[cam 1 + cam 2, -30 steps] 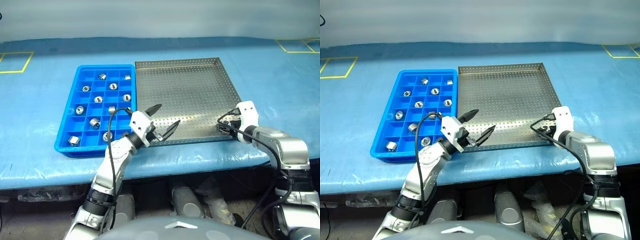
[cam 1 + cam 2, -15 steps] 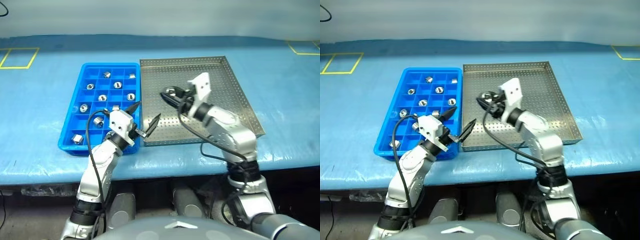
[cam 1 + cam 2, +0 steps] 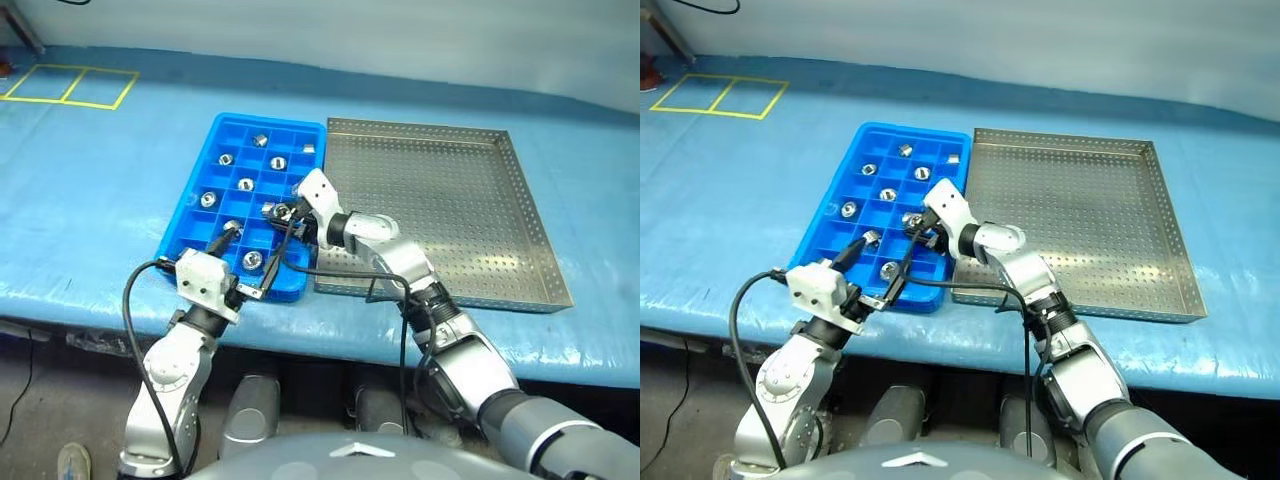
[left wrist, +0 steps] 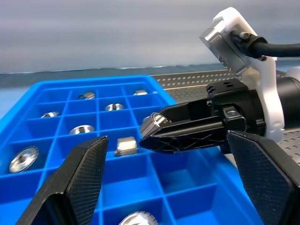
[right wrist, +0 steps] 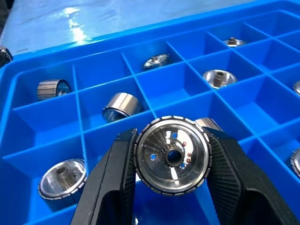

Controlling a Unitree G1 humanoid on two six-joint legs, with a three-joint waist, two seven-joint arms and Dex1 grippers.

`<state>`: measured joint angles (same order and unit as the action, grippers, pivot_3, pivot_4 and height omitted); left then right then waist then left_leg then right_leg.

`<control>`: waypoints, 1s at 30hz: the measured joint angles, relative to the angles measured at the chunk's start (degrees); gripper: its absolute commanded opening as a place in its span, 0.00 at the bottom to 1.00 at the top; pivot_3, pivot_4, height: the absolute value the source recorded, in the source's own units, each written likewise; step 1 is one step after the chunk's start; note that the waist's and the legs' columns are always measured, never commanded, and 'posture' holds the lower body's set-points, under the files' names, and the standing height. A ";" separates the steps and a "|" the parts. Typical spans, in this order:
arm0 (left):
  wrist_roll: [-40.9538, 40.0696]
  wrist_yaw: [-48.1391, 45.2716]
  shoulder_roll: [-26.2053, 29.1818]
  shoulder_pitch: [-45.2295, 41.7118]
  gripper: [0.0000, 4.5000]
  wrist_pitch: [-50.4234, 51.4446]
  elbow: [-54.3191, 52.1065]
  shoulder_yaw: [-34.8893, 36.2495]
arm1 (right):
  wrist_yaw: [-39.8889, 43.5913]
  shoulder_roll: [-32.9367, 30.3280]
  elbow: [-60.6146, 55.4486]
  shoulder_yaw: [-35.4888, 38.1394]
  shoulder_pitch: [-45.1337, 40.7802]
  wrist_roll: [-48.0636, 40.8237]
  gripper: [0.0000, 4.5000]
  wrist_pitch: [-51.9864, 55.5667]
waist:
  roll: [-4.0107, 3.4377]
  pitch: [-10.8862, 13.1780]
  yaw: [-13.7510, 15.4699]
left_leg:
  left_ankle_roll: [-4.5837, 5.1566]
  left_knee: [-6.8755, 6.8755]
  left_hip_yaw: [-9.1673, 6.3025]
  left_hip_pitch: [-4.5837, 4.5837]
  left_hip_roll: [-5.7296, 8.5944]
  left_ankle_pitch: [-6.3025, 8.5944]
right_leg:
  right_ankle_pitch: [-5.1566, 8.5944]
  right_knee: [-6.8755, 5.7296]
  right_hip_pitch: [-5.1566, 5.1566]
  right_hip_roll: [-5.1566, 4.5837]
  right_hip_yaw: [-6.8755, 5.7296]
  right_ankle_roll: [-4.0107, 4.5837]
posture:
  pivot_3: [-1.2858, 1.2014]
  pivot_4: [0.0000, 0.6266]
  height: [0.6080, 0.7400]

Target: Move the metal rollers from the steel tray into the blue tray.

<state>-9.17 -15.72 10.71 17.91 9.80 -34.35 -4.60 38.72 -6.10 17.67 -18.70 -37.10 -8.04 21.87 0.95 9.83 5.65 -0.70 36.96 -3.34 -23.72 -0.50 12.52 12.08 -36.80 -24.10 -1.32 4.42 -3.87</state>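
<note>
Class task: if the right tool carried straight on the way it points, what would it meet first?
Probably the blue tray: the right tool, shut on a metal roller, points down at a compartment holding another roller; depth unclear.

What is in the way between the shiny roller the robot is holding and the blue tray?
Nothing visible. The right gripper holds the metal roller just above the blue tray, over a compartment, with no lid or cover. Other rollers already sit in nearby compartments.

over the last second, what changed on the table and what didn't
The right gripper, shut on a metal roller, swung from the steel tray's near right corner across to over the blue tray. The left gripper drew back, open. The rollers in the compartments stayed put.
</note>
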 measured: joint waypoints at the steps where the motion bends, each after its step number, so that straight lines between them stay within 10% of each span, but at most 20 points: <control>1: 0.00 0.18 0.16 -0.02 1.00 0.08 -0.20 0.27 | 0.82 -0.33 -0.01 -0.12 -0.14 0.16 0.38 0.11 | 0.00 0.00 0.23 | -0.02 0.01 -0.05 0.00 0.00 -0.01 | 0.01 0.00 0.02 -0.01 -0.06 0.01 | 0.67 0.24 1.00; 25: -0.03 -0.99 2.75 -4.45 1.00 2.19 -0.17 1.34 | 9.98 -9.12 -8.54 -4.72 -0.41 3.70 0.38 8.67 | -0.02 0.00 0.77 | -0.11 0.01 -0.23 0.05 0.02 0.00 | 0.07 0.07 0.23 -0.09 -0.35 0.11 | 0.65 0.24 1.00; 30: -0.01 -1.11 2.85 -4.64 1.00 2.24 -0.17 0.95 | 7.39 -8.72 -7.95 -5.59 -0.26 5.52 0.74 7.08 | -0.03 -0.01 0.85 | -0.13 0.07 -0.25 0.11 0.02 -0.01 | 0.07 0.06 0.30 -0.09 -0.38 0.11 | 0.64 0.24 1.00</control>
<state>-9.18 -16.83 13.56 13.27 12.05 -34.52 -3.65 46.12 -14.81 9.72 -24.30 -37.35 -2.52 28.95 0.91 9.82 6.51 -0.83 37.03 -3.59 -23.61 -0.48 12.51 12.15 -36.75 -23.80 -1.41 4.04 -3.76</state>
